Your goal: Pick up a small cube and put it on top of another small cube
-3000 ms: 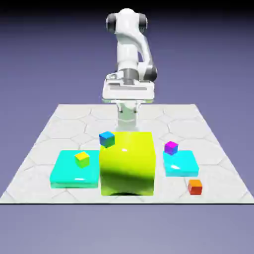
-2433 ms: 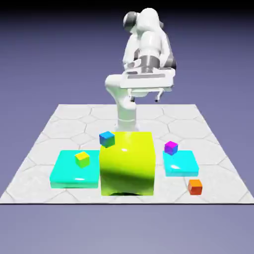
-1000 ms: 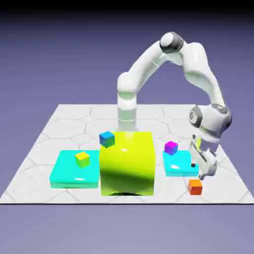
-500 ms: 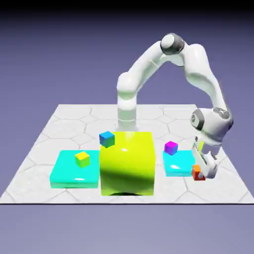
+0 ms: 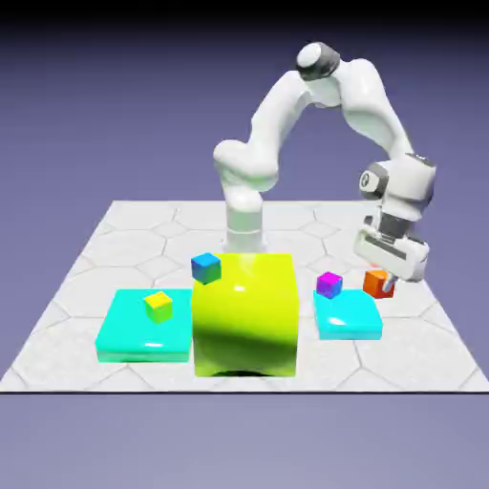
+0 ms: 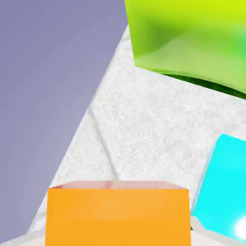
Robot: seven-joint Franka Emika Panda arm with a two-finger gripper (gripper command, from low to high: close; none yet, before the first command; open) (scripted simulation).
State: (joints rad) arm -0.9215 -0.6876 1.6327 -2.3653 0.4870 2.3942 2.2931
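Observation:
The small orange-red cube (image 5: 378, 283) hangs in the air above the table at the exterior view's right, just right of the cyan slab (image 5: 348, 314). My gripper (image 5: 384, 284) is shut on it. In the hand view the same orange cube (image 6: 116, 216) fills the bottom edge and hides my fingertips. A magenta cube (image 5: 329, 284) rests on the cyan slab's back corner, to the left of the held cube. A yellow cube (image 5: 159, 306) sits on a wider cyan slab (image 5: 143, 327) at the left. A blue cube (image 5: 206, 268) perches by the big block's top corner.
The big yellow-green block (image 5: 246, 313) stands in the middle of the table (image 5: 124, 239), between the two cyan slabs. In the hand view the yellow-green block (image 6: 192, 38) shows at the top right and a cyan slab (image 6: 223, 182) at the right edge.
My gripper closed on the orange-red cube where it lay on the table near the front right. It has since lifted the cube and carried it up and back.

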